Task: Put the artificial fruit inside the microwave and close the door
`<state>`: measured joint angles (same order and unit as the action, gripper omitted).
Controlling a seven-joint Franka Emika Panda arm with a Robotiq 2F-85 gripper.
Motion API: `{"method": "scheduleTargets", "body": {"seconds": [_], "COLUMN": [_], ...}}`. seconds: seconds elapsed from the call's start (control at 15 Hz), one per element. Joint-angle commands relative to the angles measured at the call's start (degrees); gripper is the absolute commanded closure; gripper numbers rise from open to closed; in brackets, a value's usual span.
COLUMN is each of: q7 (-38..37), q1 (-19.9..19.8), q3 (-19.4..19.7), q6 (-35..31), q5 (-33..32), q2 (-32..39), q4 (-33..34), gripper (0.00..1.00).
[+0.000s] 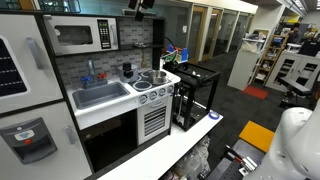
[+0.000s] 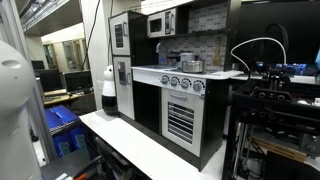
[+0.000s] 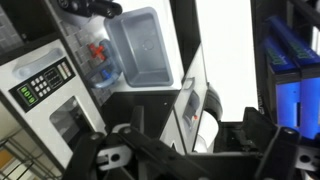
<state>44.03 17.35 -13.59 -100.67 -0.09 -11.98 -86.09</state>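
Note:
The white-grey toy microwave (image 1: 82, 35) sits high in the toy kitchen, and its door (image 1: 72, 35) with the dark window is shut. It also shows in an exterior view (image 2: 162, 22). My gripper (image 1: 143, 5) hangs above the kitchen, near the top edge of the picture. In the wrist view my gripper (image 3: 190, 150) looks down on the counter with its dark fingers spread wide and nothing between them. The yellow artificial fruit shows in no view.
Below the microwave are a grey sink (image 1: 100, 95) (image 3: 140, 45), a stove with metal pots (image 1: 150, 80) and a slatted oven front (image 1: 153, 120) (image 2: 180, 120). A black open frame (image 1: 197, 95) stands beside the kitchen. A fridge panel with buttons (image 3: 40, 80) is at the left.

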Motion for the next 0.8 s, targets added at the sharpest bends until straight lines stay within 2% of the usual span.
{"method": "scheduleTargets", "body": {"seconds": [0.0,0.13,0.2,0.47,0.73], "q7": [-4.39,-8.06,-9.99,-16.19,-21.60], "q1": [-1.20,-1.99,-2.50,-5.16,-6.96], "q3": [1.37,2.52,2.93,5.85,8.10], "q6": [12.29,16.55,15.63,7.35,1.71], "q5": [3.01,3.03,1.98,0.36,2.24], "q2": [-0.76,-1.72,-2.42,-4.34,-4.15], "q4": [2.66,1.97,0.75,-6.00,-12.79], "gripper": [0.00,0.00,0.00,0.00,0.00]}}
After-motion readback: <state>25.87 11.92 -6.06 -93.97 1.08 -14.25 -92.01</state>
